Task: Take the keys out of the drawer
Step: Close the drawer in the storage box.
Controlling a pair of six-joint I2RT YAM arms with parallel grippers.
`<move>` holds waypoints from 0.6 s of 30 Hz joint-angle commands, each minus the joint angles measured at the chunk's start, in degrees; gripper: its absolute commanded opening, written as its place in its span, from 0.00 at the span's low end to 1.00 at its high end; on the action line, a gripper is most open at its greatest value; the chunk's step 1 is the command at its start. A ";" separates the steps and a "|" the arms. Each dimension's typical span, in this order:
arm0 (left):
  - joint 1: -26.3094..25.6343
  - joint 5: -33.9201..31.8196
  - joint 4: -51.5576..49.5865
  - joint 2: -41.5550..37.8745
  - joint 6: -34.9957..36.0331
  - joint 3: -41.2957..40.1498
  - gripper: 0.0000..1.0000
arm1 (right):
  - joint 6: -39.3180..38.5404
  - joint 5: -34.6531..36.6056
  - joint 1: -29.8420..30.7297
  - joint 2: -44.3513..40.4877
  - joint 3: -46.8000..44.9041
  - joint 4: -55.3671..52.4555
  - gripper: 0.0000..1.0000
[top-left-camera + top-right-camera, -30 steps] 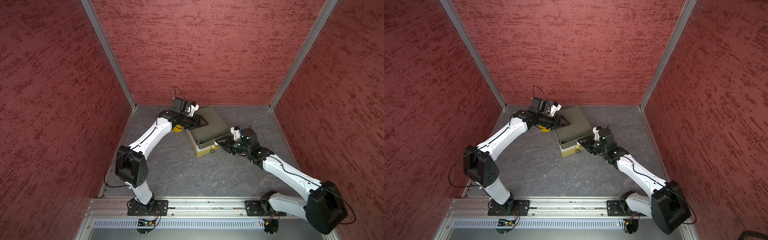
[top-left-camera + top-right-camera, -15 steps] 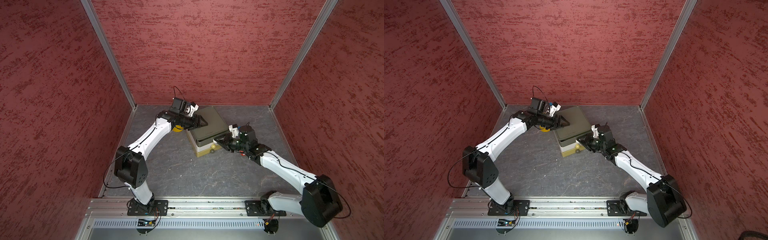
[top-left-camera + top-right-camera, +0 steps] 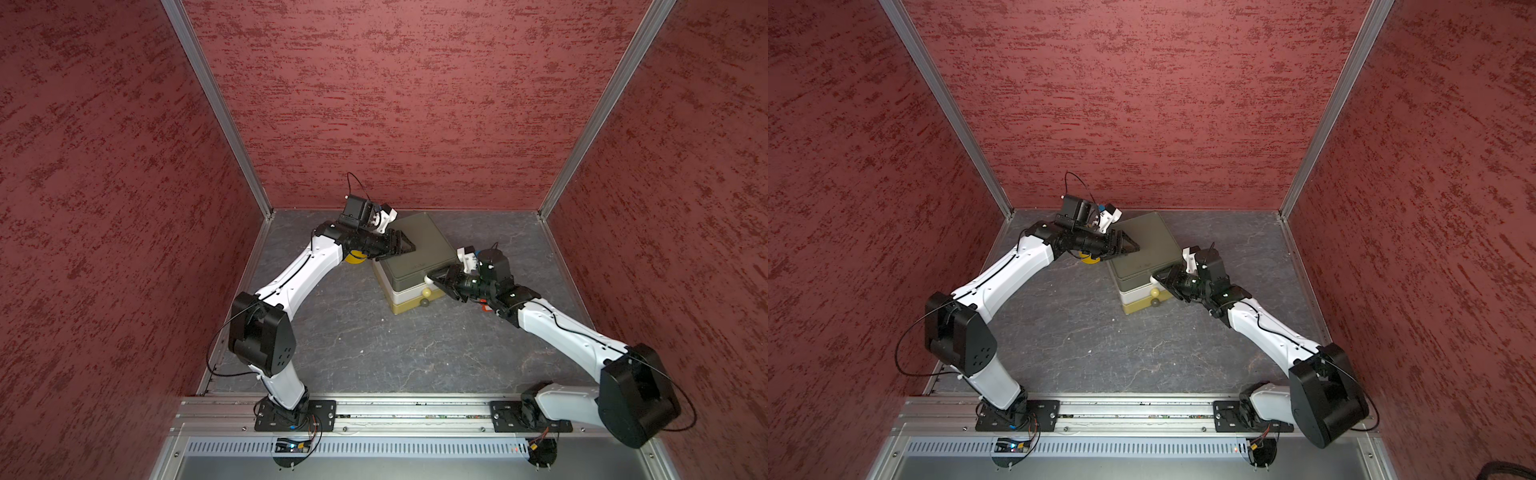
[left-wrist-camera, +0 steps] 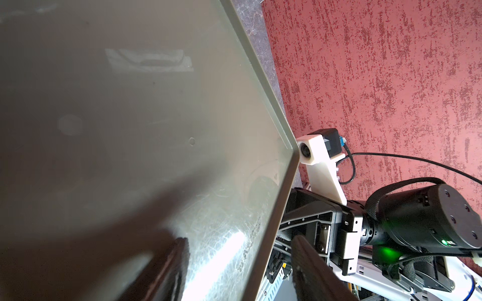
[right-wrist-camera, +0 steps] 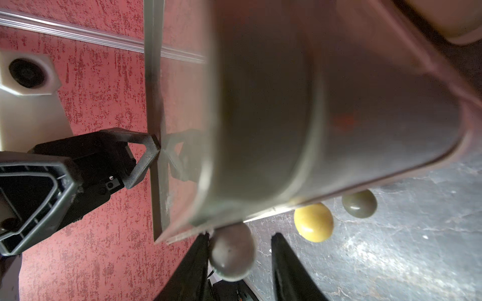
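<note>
Three drawers are stacked in one small plastic chest (image 3: 419,235) with rounded corners. The top drawer (image 3: 409,281) is olive-green, the middle drawer (image 3: 405,297) is cream and the lowest drawer (image 3: 405,309) is mustard yellow. Each one carries a small ball-shaped knob. The flat top of the chest is smooth and a little glossy, and the left wrist view shows fine scratches on it. The chest stands on a dark grey floor (image 3: 374,345) with pale veins like stone, between red walls (image 3: 395,104) of rough, plaster-like texture.

At the front of the top drawer is the right gripper (image 3: 432,277). Its two black fingers stand apart on either side of the white knob (image 5: 232,251); one finger touches the knob and the other is clear of it. The left gripper (image 3: 409,248) rests on the top of the chest near its far-left edge, fingers also apart, holding nothing.

In both top views the top drawer looks pushed in. The keys show in no view, so I cannot tell where they lie relative to either gripper.
</note>
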 commanded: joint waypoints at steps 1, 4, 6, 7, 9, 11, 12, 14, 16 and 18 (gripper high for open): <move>0.61 -1.67 -4.15 0.53 1.01 -1.53 0.66 | -0.60 4.14 -1.61 1.67 0.44 -0.76 0.43; 0.61 -1.59 -4.15 0.67 1.01 -1.53 0.66 | -0.52 3.84 -1.57 2.35 0.77 -0.54 0.45; 0.61 -1.59 -4.08 0.66 1.01 -1.52 0.66 | -0.51 3.83 -1.57 2.56 0.98 -0.38 0.45; 0.61 -1.59 -4.06 0.63 1.01 -1.52 0.66 | -0.50 3.88 -1.57 2.55 1.06 -0.49 0.46; 0.69 -1.59 -3.98 0.61 1.01 -1.52 0.66 | -0.57 3.87 -1.57 2.26 1.03 -0.80 0.46; 0.75 -1.59 -3.84 0.66 0.96 -1.59 0.66 | -0.57 3.87 -1.58 1.54 0.96 -1.37 0.47; 0.78 -1.59 -3.89 0.64 0.99 -1.54 0.66 | -0.57 3.92 -1.57 0.91 0.96 -1.70 0.47; 0.83 -1.50 -3.73 0.70 0.92 -1.60 0.66 | -0.53 4.36 -1.58 -0.48 0.85 -2.60 0.49; 0.87 -1.41 -3.62 0.70 0.92 -1.56 0.66 | -0.59 4.69 -1.57 -1.94 0.62 -3.45 0.50; 0.87 -1.33 -3.53 0.75 0.90 -1.60 0.66 | -0.58 4.67 -1.61 -3.34 0.46 -4.10 0.52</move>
